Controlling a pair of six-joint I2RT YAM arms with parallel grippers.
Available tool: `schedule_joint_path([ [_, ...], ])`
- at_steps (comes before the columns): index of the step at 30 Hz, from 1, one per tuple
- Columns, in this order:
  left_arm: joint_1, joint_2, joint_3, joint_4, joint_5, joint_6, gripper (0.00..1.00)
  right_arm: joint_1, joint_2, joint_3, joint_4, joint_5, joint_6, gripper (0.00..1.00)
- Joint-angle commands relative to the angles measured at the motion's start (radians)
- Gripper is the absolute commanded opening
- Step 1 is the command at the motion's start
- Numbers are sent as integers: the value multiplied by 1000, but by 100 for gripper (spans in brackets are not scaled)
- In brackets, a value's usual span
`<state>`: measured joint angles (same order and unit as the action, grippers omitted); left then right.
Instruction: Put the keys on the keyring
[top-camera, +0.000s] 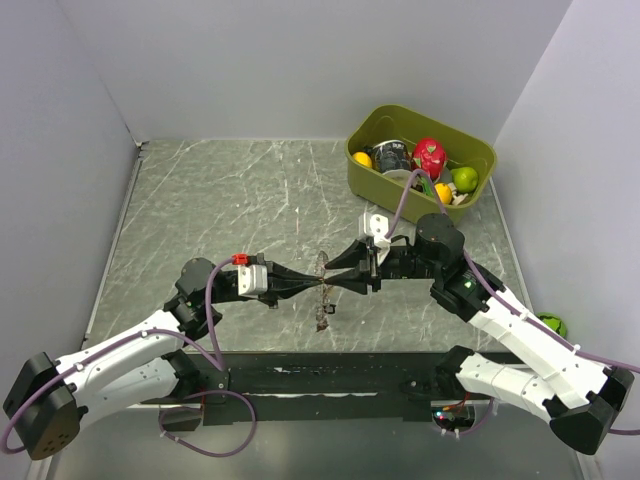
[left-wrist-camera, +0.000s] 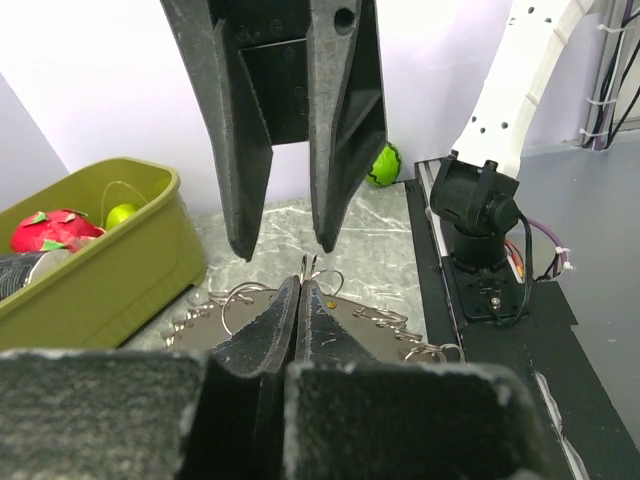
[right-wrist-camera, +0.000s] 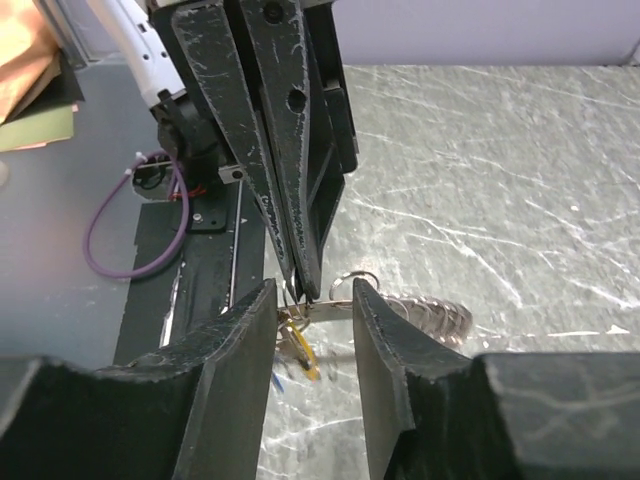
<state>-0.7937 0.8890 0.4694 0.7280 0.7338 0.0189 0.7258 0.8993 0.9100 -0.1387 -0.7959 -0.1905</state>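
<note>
Scuffed black left claw (left-wrist-camera: 301, 290) pinches thin metal keyring (right-wrist-camera: 428, 316).

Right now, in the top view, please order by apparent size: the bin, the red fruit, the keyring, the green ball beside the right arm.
1. bin, clearly largest.
2. keyring and red fruit look alike; the keyring is partly hidden, so I leave them tied.
3. green ball, smallest, though partly hidden.

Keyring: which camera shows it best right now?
Right wrist: the keyring is close, its loop and key fan clear. Left wrist hides its middle behind the left gripper; top external shows only a small blur.
</note>
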Motion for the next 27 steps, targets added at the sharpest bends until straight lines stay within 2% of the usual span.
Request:
schedule_joint_path([
  [1,-2,-5,49,59,15,18,1,-3,12,23,42,-35,7,38],
  [3,-2,-2,49,60,15,19,1,-5,27,32,16,-45,-3,34],
  [10,-2,-2,52,57,16,21,1,-2,27,23,-4,-57,-7,29],
  [11,-2,-1,52,60,18,19,1,-2,30,21,2,-52,-6,27],
  [12,-2,2,54,63,15,19,1,-2,32,23,-4,-46,-7,20],
  [17,-2,1,55,77,9,23,1,-2,47,33,-29,-40,-23,6],
  [18,-2,1,55,77,6,23,1,-2,49,35,-29,-36,-23,0],
  [27,-2,25,67,37,-39,47,1,-2,69,47,-21,-19,-15,0],
])
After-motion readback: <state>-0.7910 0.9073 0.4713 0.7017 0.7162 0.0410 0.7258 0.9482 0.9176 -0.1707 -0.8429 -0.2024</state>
